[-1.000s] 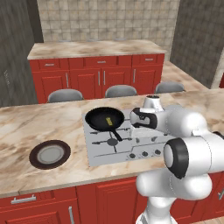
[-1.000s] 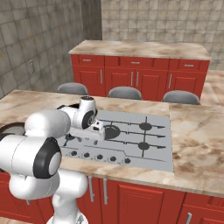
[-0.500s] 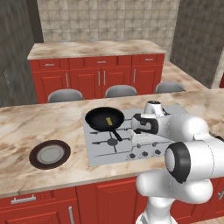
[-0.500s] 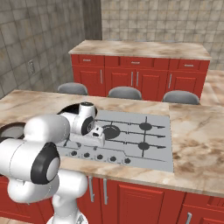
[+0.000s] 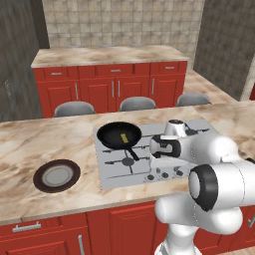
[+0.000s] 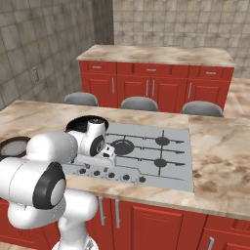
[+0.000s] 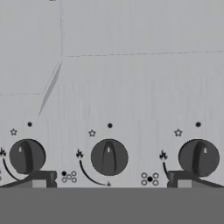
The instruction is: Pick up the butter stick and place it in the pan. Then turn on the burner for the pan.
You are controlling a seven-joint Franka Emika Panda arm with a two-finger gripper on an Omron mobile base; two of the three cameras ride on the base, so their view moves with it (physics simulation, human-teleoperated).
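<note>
Three knobs (image 7: 109,157), brown plate (image 5: 57,175) well left

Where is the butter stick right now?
In the left base view, the butter stick lies inside the pan on the stovetop's rear-left burner, right of the brown plate.

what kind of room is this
A rendered home kitchen, by the look of it: a gas cooktop set into a marble counter, red cabinets, and a black pan on a burner.
</note>
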